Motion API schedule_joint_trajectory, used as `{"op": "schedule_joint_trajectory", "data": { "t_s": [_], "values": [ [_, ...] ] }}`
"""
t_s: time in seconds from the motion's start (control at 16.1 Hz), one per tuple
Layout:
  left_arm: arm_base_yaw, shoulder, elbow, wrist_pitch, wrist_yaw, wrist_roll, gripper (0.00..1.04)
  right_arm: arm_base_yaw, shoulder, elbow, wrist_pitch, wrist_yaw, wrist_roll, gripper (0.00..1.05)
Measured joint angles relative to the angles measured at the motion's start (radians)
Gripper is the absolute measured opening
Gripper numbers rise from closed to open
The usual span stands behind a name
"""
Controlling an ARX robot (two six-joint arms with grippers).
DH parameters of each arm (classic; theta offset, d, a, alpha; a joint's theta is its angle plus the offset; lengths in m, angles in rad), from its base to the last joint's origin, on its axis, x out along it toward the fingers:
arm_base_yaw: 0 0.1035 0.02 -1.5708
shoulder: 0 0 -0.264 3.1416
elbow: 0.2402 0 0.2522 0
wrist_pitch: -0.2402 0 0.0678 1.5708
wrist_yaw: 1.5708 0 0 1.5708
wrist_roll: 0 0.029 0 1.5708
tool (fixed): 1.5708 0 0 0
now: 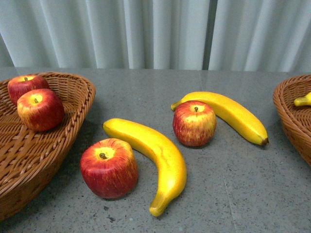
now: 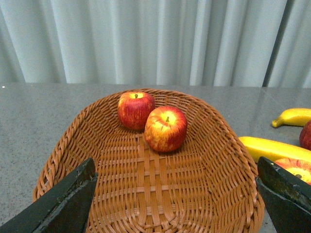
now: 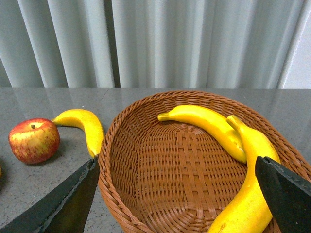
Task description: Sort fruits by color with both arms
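Note:
On the grey table lie two red apples, a near one [image 1: 109, 168] and a far one [image 1: 194, 123], and two yellow bananas, a near one [image 1: 153, 155] and a far one [image 1: 228, 114]. The left wicker basket [image 1: 73, 121] holds two apples [image 1: 40, 109] [image 1: 26, 85], also in the left wrist view [image 2: 165, 128] [image 2: 135, 109]. The right wicker basket [image 1: 286, 111] holds two bananas [image 3: 206, 124] [image 3: 250, 184]. My left gripper [image 2: 177, 204] hangs open and empty over the left basket [image 2: 146, 194]. My right gripper [image 3: 177, 204] hangs open and empty over the right basket [image 3: 146, 194]. Neither arm shows in the front view.
A pale pleated curtain [image 1: 155, 34] hangs behind the table's far edge. The grey table [image 1: 243, 194] runs between the two baskets.

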Motion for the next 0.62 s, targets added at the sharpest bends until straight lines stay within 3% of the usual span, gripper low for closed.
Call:
{"op": "schedule_joint_trajectory", "data": {
  "t_s": [0.62],
  "values": [
    [0.000, 0.000, 0.000, 0.000, 0.000, 0.000, 0.98, 0.000, 0.000, 0.000, 0.000, 0.000, 0.000, 0.98]
  ]
}}
